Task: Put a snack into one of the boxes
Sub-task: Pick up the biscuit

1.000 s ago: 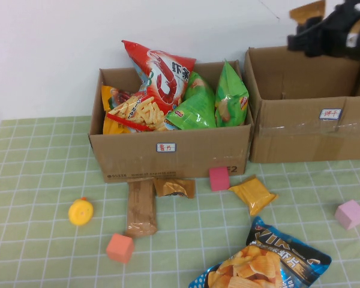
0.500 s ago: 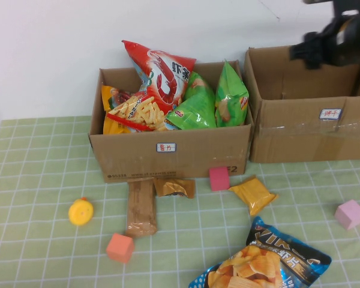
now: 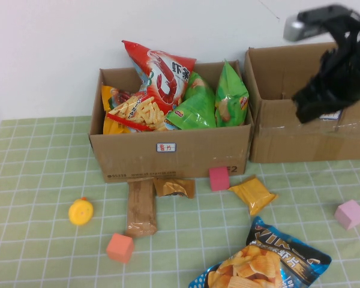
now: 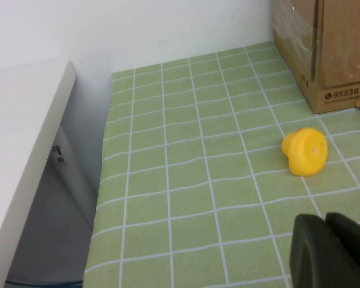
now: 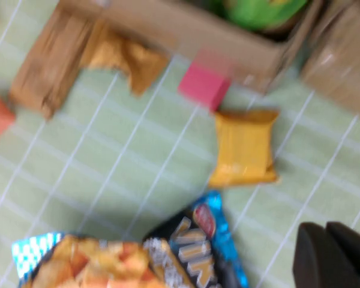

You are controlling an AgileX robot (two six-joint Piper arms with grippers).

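Note:
The left cardboard box (image 3: 132, 157) is stuffed with red, yellow and green snack bags. To its right stands the second cardboard box (image 3: 300, 141); its inside is hidden. Loose snacks lie in front: a long brown packet (image 3: 141, 207), a small brown packet (image 3: 174, 188), a yellow packet (image 3: 252, 194) and a big blue chip bag (image 3: 264, 264). My right gripper (image 3: 303, 112) hangs shut and empty before the right box's front wall; its wrist view shows it (image 5: 326, 231) above the yellow packet (image 5: 244, 147) and chip bag (image 5: 138, 258). My left gripper (image 4: 325, 221) is shut, high over the cloth near the table's left edge.
A yellow duck (image 3: 81, 211) (image 4: 304, 151), an orange cube (image 3: 120, 248), a pink cube (image 3: 219, 178) and a pale pink cube (image 3: 350, 214) are scattered on the green checked cloth. A white wall runs behind the boxes. The table's left edge (image 4: 105, 198) drops off.
My right arm has swung down from above the right box to in front of it, and its jaws have shut. The tan thing at its tip a second ago is gone from view.

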